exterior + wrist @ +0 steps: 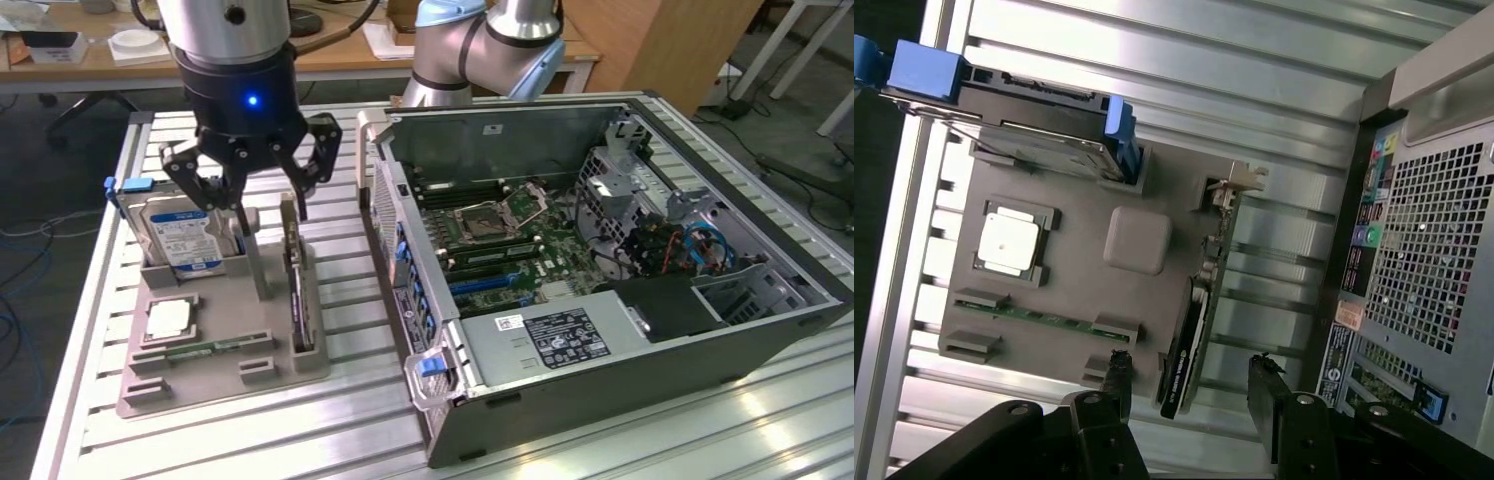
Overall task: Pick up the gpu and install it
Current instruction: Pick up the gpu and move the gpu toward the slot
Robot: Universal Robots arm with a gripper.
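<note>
The gpu stands on its long edge in a slot of the grey holder on the slatted tabletop. Kept upright like that, its thin top edge is offered to a grip from above. The gripper hangs over the card with its jaws spread wide and nothing between them. From the wrist view the card lines up in the gap between the two fingertips, so I'd judge it is squared up to straddle the card, though not touching it. The hard drive stands at the holder's far left, well away from both fingers. A processor chip and a memory stick lie flat and low, out of the way. The open computer case sits near on the exterior view's right, motherboard exposed.
</note>
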